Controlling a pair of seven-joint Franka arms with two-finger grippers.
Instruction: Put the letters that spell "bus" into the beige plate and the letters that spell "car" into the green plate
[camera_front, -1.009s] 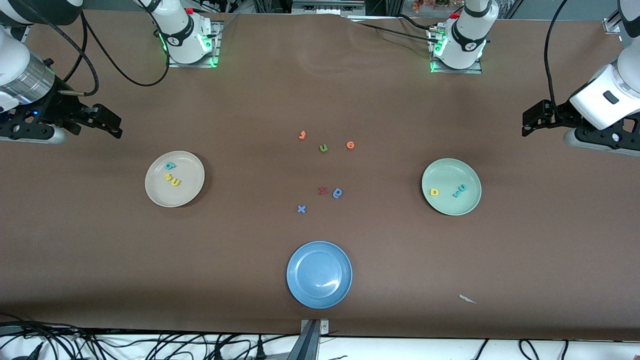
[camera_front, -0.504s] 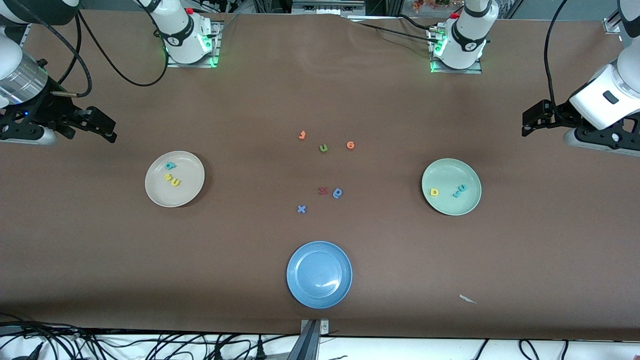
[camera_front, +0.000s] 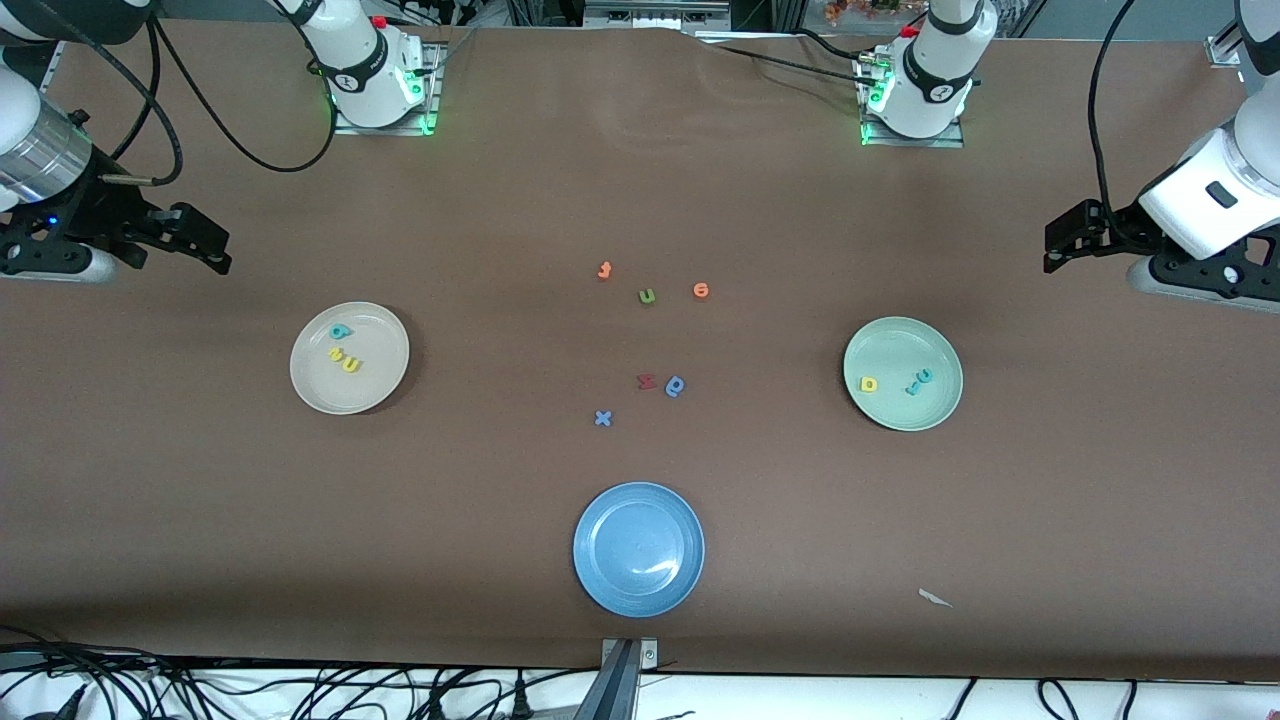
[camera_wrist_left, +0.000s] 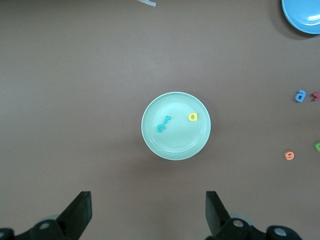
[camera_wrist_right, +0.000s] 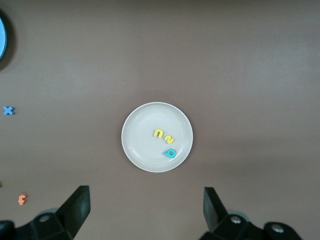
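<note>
The blue plate (camera_wrist_left: 304, 15) is cut by the frame edge in the left wrist view, only one arc showing; in the right wrist view just a sliver of it (camera_wrist_right: 2, 37) appears at the border. Near that plate in the left wrist view, a red letter (camera_wrist_left: 316, 95) and a green letter (camera_wrist_left: 317, 146) are also cut by the edge, too partial to read. Both grippers' bodies are cut off in their own wrist views, only the fingertips (camera_wrist_left: 80, 212) and (camera_wrist_right: 77, 207) showing. In the front view, the arms run out of frame at both sides, and the letters in the green plate (camera_front: 940, 412) are too small to read with certainty.
</note>
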